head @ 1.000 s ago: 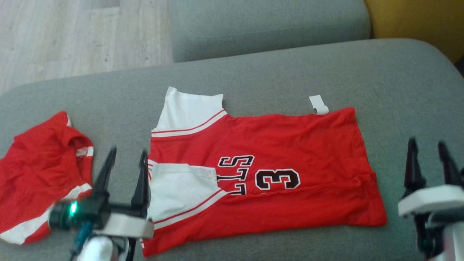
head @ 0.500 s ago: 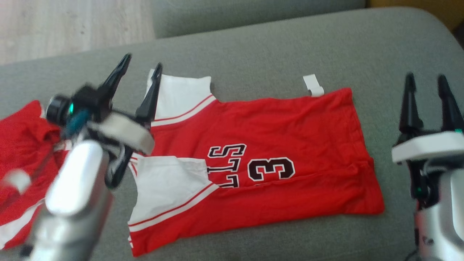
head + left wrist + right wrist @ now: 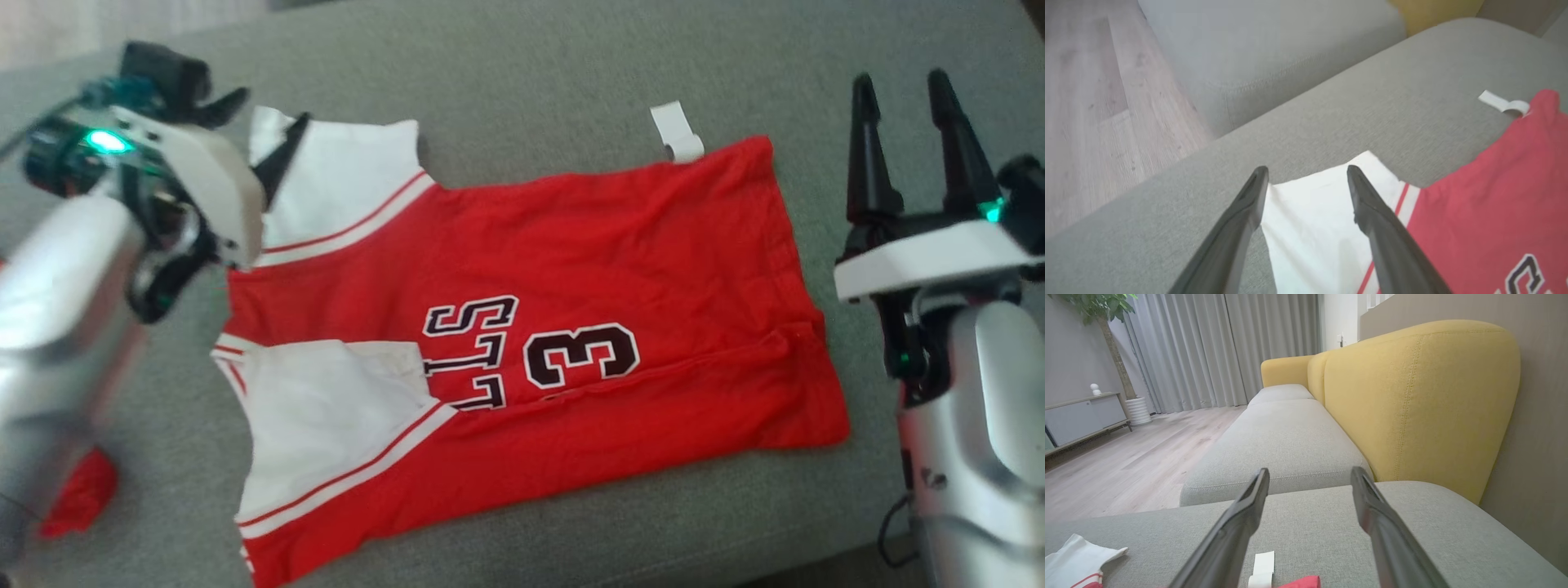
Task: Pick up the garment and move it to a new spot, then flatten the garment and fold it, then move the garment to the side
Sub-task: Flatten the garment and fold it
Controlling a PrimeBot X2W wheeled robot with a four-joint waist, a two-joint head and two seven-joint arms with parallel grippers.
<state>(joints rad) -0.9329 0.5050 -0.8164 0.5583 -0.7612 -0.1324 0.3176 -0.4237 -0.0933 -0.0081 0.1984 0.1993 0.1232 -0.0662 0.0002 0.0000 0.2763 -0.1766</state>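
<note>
Grey cushion (image 3: 531,65) under jersey (image 3: 571,261). Left gripper (image 3: 1306,171) open over white sleeve (image 3: 1314,220), right gripper (image 3: 900,82) open, empty. Risk: snagging single layer, skewing fold.

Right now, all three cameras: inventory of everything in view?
jersey: 1, red and white, flat on cushion
tag: 1, white, at jersey's hem
second garment: 1, red, head view's lower left
seat cushions: 2 or more, grey, under and beyond jersey
backrest: 1, yellow, behind cushions
floor: 1, pale wood, beside cushions
curtains: 1 run, grey, far wall
plant: 1, green, by curtains
cabinet: 1, grey, left of plant
left gripper: 1, dark, open over white sleeve
right gripper: 1, dark, open beside hem
</note>
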